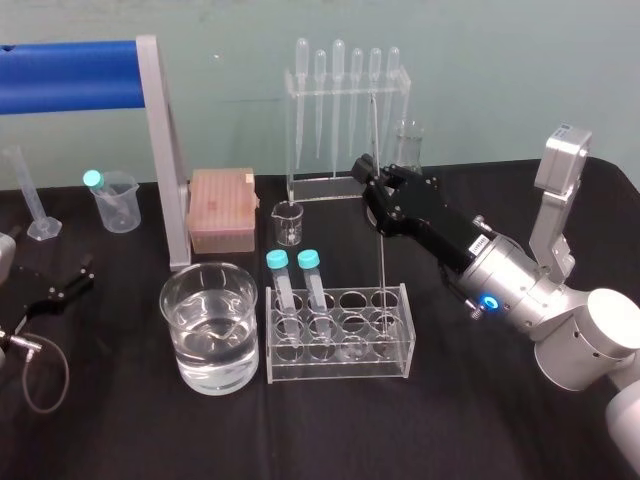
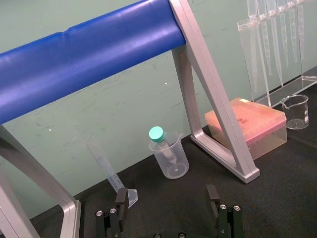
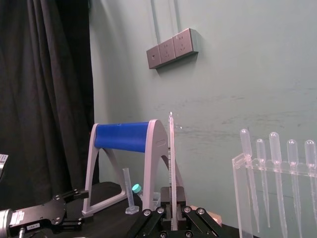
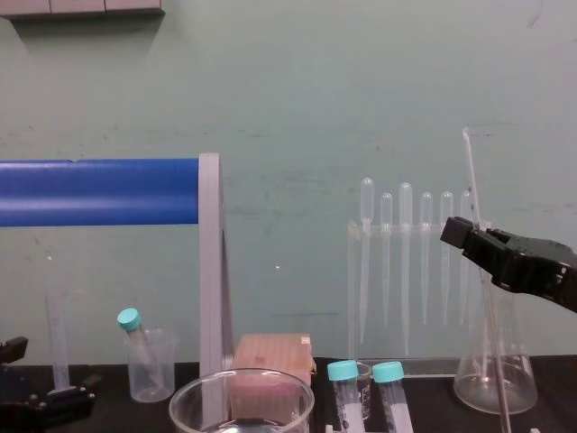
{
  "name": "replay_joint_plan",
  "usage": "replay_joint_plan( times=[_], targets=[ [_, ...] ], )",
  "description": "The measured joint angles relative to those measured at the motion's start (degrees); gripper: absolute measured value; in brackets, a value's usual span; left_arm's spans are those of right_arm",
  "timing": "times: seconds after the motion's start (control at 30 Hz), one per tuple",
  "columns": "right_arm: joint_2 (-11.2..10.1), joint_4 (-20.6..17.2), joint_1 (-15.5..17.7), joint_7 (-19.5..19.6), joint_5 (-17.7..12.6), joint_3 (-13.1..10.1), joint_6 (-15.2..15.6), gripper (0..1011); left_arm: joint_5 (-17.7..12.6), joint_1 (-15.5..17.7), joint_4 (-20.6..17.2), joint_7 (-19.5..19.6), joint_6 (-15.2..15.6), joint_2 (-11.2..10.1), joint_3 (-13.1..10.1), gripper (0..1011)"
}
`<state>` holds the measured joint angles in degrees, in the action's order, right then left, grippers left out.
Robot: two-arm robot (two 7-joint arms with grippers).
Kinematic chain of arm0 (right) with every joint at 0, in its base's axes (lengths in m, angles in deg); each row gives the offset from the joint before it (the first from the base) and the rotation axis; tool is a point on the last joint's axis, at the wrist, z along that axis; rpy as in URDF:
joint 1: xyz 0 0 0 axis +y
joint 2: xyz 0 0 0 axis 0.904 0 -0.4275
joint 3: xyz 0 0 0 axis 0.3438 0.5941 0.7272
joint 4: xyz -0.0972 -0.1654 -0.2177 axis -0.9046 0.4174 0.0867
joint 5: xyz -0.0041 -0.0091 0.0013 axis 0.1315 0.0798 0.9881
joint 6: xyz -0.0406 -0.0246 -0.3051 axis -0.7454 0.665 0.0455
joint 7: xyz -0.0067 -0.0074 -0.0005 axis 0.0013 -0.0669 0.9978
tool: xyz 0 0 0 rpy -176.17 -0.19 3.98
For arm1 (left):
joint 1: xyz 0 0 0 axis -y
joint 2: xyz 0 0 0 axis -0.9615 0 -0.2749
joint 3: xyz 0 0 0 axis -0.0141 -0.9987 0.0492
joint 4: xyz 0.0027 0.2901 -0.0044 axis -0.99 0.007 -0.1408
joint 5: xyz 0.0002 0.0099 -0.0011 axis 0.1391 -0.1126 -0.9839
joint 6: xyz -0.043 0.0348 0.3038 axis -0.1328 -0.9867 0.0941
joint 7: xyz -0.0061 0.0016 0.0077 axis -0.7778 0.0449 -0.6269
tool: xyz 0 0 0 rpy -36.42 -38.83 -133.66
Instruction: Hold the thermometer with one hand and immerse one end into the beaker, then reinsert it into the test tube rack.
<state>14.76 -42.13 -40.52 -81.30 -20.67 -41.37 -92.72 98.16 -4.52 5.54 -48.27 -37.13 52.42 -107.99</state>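
Right gripper (image 1: 374, 192) clamped on upright thermometer (image 1: 383, 262) — lower end in rack's (image 1: 338, 372) rear right hole, beaker (image 1: 181, 335) just left of rack, left gripper (image 1: 68, 282) parked on desk (image 1: 450, 425) — jaws apart.

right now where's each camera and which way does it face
Head: high, looking down at table; right claw grips the thermometer, left claw parked.
Chest: low, facing the wall; right claw at right.
Left wrist: behind open left claw, facing wall.
Right wrist: behind right claw, facing wall.
Shared: all but left wrist show the thermometer.
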Motion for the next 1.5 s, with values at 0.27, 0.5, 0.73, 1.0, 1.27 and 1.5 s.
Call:
replay_joint_plan(
  times=[0.27,0.5,0.73,1.0,1.27,1.5],
  targets=[
    [0.0,0.0,0.0,-0.1,0.0,0.0,0.0,72,0.0,0.0,0.0,0.0,0.0,0.0,0.0,1008],
    [0.0,0.0,-0.1,-0.1,0.0,0.0,-0.1,293,0.0,0.0,0.0,0.0,0.0,0.0,0.0,1008],
    [0.0,0.0,-0.1,-0.2,-0.1,0.0,-0.1,494,0.0,0.0,0.0,0.0,0.0,0.0,0.0,1008],
    [0.0,0.0,-0.1,-0.2,-0.1,0.0,-0.1,755,0.0,0.0,0.0,0.0,0.0,0.0,0.0,1008],
    [0.0,0.0,-0.1,-0.2,-0.1,0.0,-0.1,959,0.0,0.0,0.0,0.0,0.0,0.0,0.0,1008],
    [0.0,0.0,-0.1,-0.2,-0.1,0.0,-0.1,1003,0.0,0.0,0.0,0.0,0.0,0.0,0.0,1008]
  ],
)
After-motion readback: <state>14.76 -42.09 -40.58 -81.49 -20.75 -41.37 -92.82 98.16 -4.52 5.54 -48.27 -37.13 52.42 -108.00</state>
